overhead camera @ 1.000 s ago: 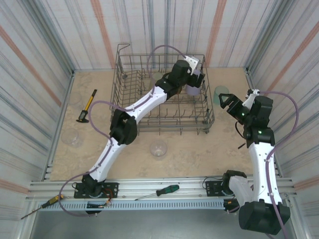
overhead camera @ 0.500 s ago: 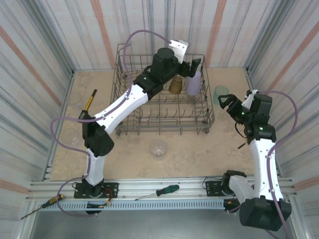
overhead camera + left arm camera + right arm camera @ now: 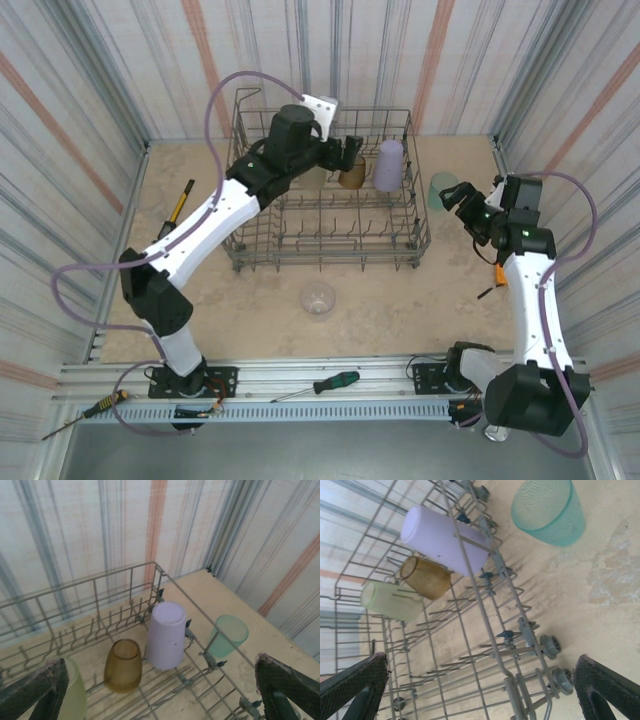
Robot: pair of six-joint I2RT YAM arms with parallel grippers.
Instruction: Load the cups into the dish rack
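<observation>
Right wrist: teal cup (image 3: 547, 512) standing on counter (image 3: 600, 580) just beside dish rack (image 3: 470, 580), probably light, thin-walled, slick; best pinched gently across mid-wall; right hand (image 3: 480, 680) wide, empty, left hand (image 3: 160, 685) likewise.

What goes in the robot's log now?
left gripper open above grey wire dish rack | racked: lavender plastic cup, amber plastic cup, yellow-green plastic cup | right gripper open by teal plastic cup, on table

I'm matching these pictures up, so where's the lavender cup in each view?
Top external: lavender cup, far right of the dish rack.
Left wrist: lavender cup, centre, beside the amber cup.
Right wrist: lavender cup, upper left, behind rack wires.
Shared landmark: teal cup just outside the rack.
</observation>
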